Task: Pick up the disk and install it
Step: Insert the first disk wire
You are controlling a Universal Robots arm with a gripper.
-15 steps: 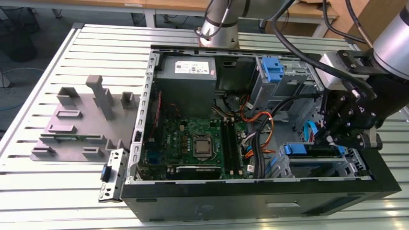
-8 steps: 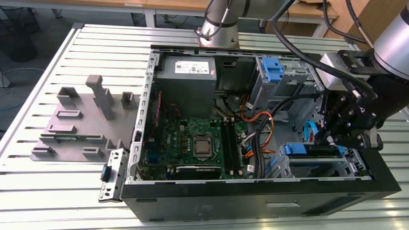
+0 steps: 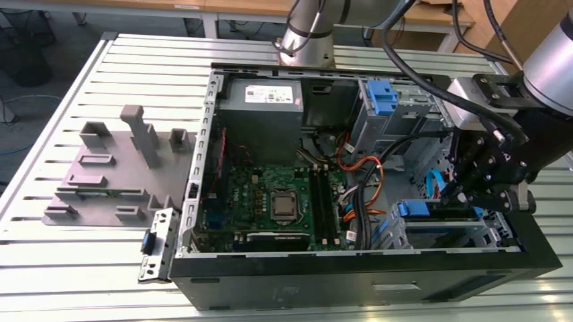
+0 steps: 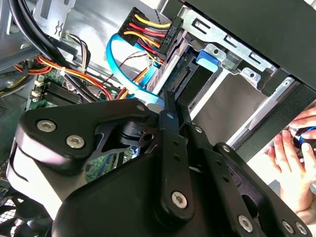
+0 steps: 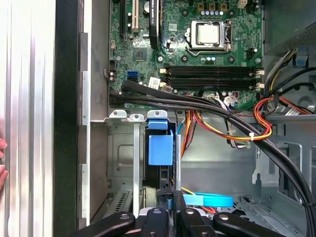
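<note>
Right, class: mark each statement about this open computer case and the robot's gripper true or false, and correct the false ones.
1. The gripper is inside the computer case, at the drive bay. True.
2. The grey slotted tray lies inside the case. False: it lies on the table, at the exterior view's left of the case.
3. The disk, with its blue rail, sits in the drive cage. True.
4. The processor socket is covered by a fan. False: it is bare.
5. A hand shows beside the case. True.
</note>
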